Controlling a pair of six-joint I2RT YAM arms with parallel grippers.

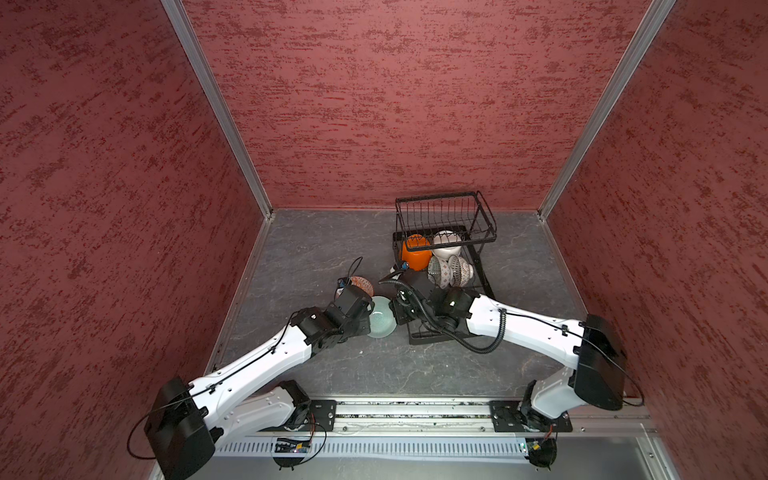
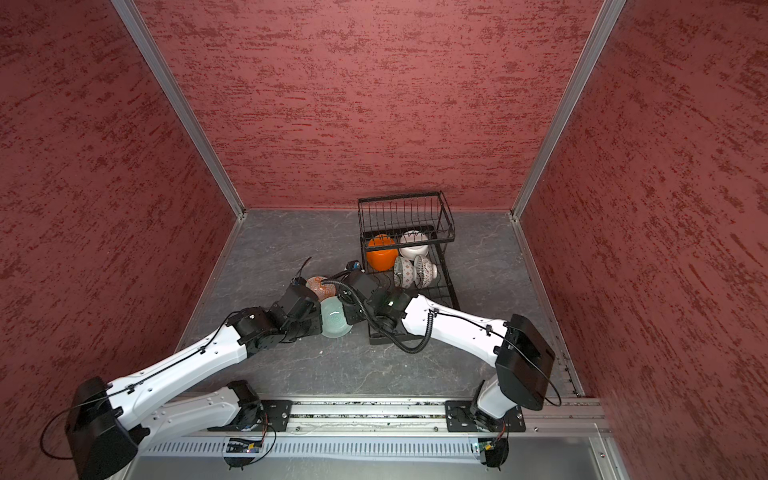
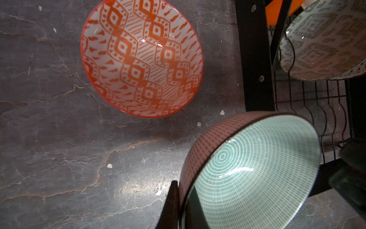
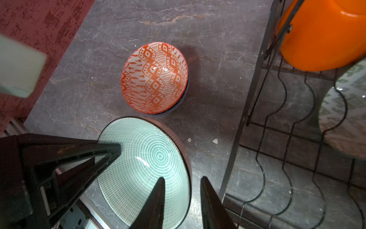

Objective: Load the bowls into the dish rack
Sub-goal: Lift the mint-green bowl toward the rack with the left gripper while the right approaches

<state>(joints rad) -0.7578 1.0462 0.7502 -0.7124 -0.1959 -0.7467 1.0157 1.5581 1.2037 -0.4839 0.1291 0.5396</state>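
1. The left gripper [image 3: 181, 192] is clamped tight on the rim of the green bowl [image 1: 380, 322] at the bowl's 9 o'clock, with one finger inside and one outside.
2. The red-orange patterned bowl [image 1: 361, 284] sits mouth-up on the grey table [image 1: 311, 257], just beside the green bowl at its 11 o'clock.
3. The green bowl is tilted between the two grippers, close to the rack's near end.
4. The right gripper [image 4: 182, 178] straddles the same rim at 3 o'clock. Its fingers are narrow, but there is a gap to the wall on each side.
5. The dish rack [image 1: 428, 338] stands at 1 o'clock from the green bowl. At its far end are an orange bowl [image 1: 415, 251] and a white bowl [image 1: 446, 245]. Two grey-patterned bowls [image 1: 439, 272] stand on edge at 5 o'clock from the orange one.
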